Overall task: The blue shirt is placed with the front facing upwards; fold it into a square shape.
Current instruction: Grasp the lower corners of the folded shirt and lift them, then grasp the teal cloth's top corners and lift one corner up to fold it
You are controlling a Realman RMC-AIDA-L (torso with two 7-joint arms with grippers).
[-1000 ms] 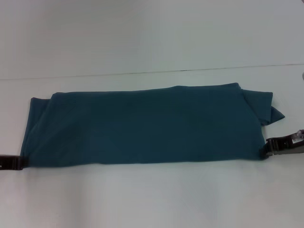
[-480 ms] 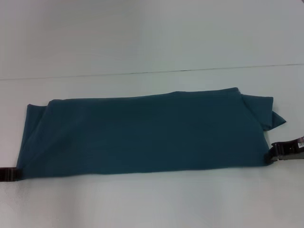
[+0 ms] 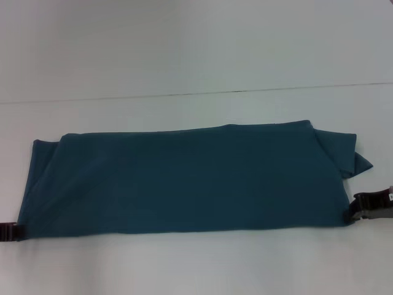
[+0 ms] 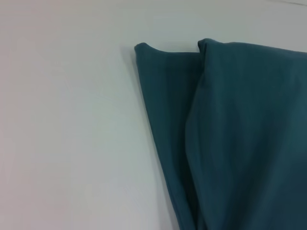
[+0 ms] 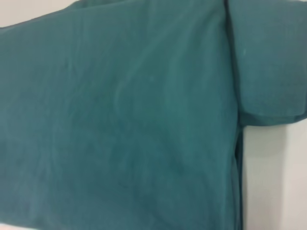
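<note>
While I watch the head view, these are my readings, biggest thing first.

Table: the white table [image 3: 196, 49] fills the frame, with a thin seam line across the upper half.

Shirt: the blue shirt [image 3: 184, 181] lies flat across the middle of the frame as a long band, no print showing; one sleeve [image 3: 347, 153] pokes out at its right end.

Long axis: it runs left to right across the frame, from one gripper to the other.

Right gripper: the right gripper [image 3: 371, 207] sits at the band's lower right corner, touching the cloth; I cannot tell whether its fingers are pinching it.

Left gripper: the left gripper [image 3: 8, 232] sits at the lower left corner, mostly cut off by the frame edge; finger state likewise unreadable.

Coming move: I judge each arm equally near its own end, so squaring it means carrying one end along that axis toward the other.
</note>
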